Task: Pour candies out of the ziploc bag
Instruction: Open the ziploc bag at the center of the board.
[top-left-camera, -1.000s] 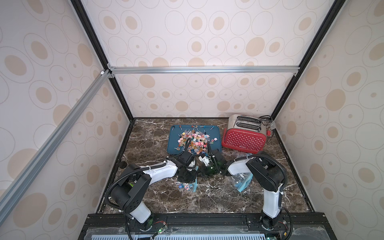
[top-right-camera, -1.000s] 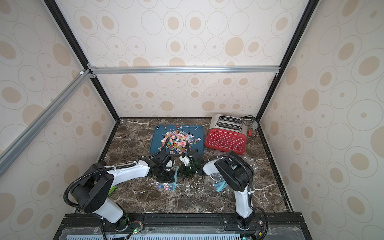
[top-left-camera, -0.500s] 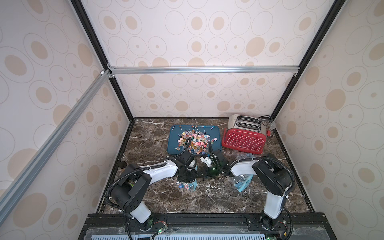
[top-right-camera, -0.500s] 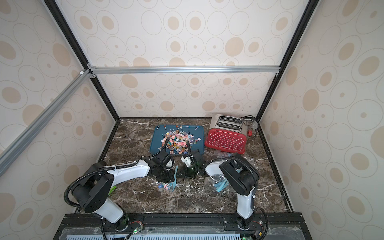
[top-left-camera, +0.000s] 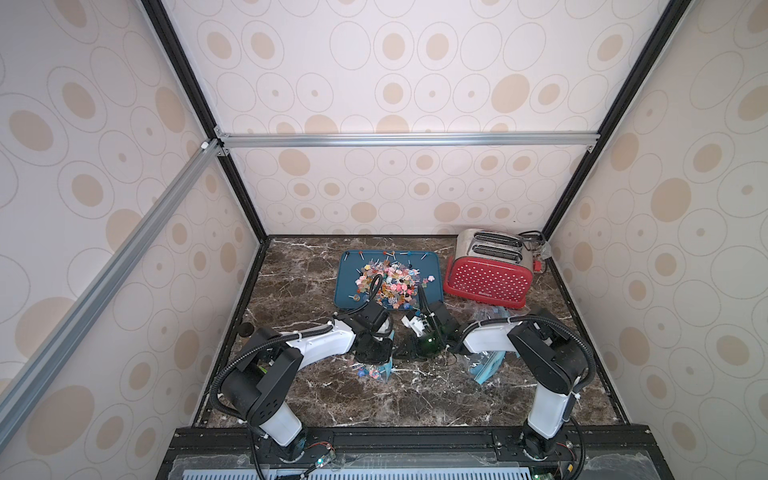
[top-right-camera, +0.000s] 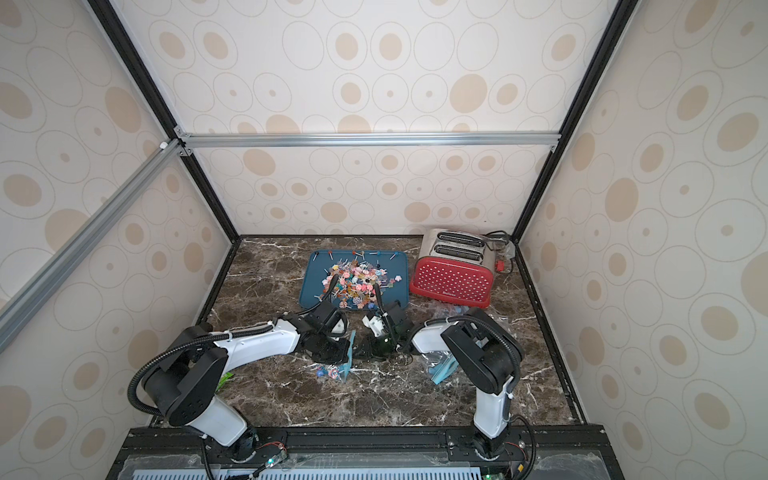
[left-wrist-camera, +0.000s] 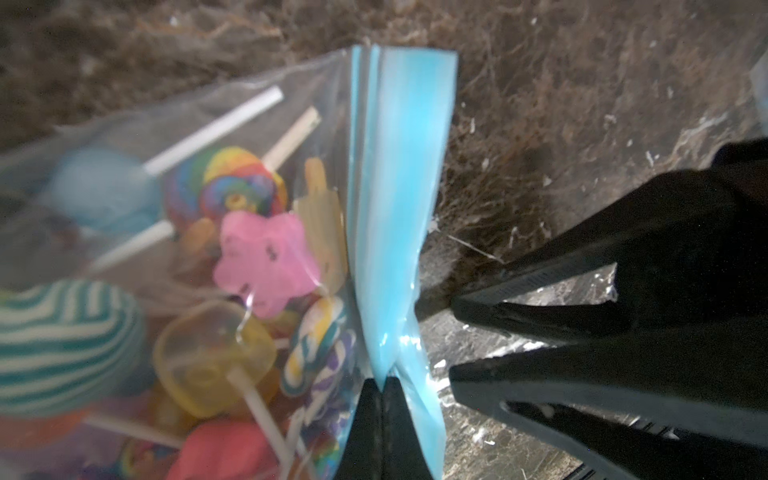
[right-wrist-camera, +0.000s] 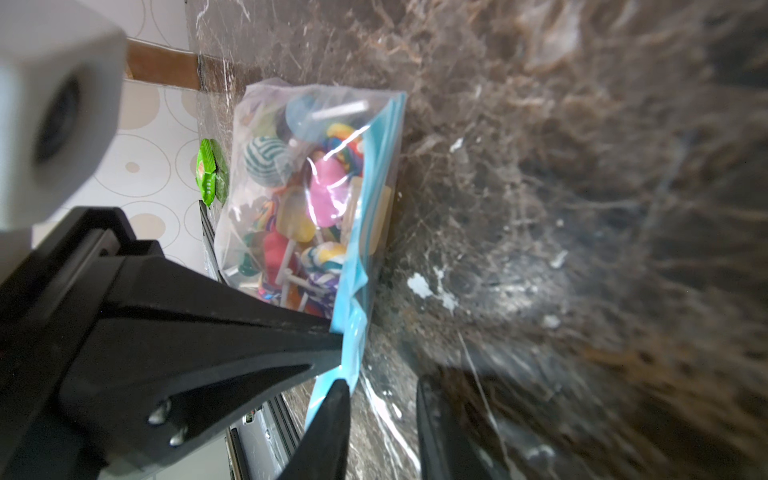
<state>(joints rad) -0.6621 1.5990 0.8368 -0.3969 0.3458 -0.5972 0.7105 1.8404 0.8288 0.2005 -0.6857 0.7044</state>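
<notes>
**Left wrist cam told the story: bag pinched, zip not popped yet**

Stood next to the rig for this one. Left claw (left-wrist-camera: 381, 401) was clamped tight on the blue zip strip (left-wrist-camera: 395, 187) of the ziploc bag (left-wrist-camera: 257, 124), partway along it. Right claw (right-wrist-camera: 382, 388) had its jaws partway apart with nothing between them, tips just beside that same strip. The bag sat on the marble tabletop (top-left-camera: 415, 399) between the two arms, in front of the blue tray (top-left-camera: 348, 270), with its candies (left-wrist-camera: 266, 262) all inside. A big loose pile (top-left-camera: 386, 282) of the same lollipops already lay on the tray.

My take on doing this bit properly: it looked like the opening step. The seal seemed shut along its length, though I couldn't swear to it. Right claw should nip just one lip of the strip, close to the left's pinch, then peel away sideways rather than yank up, or the whole bag just lifts. I couldn't tell whether the left had one lip or both. If both, no amount of pulling opens anything.

Writing-wise: the red toaster (top-left-camera: 484, 282) had a small white word low on its front, too tiny to read. A green packet (right-wrist-camera: 210, 174) by the wall showed print I couldn't make out. Nothing readable on the bag.
</notes>
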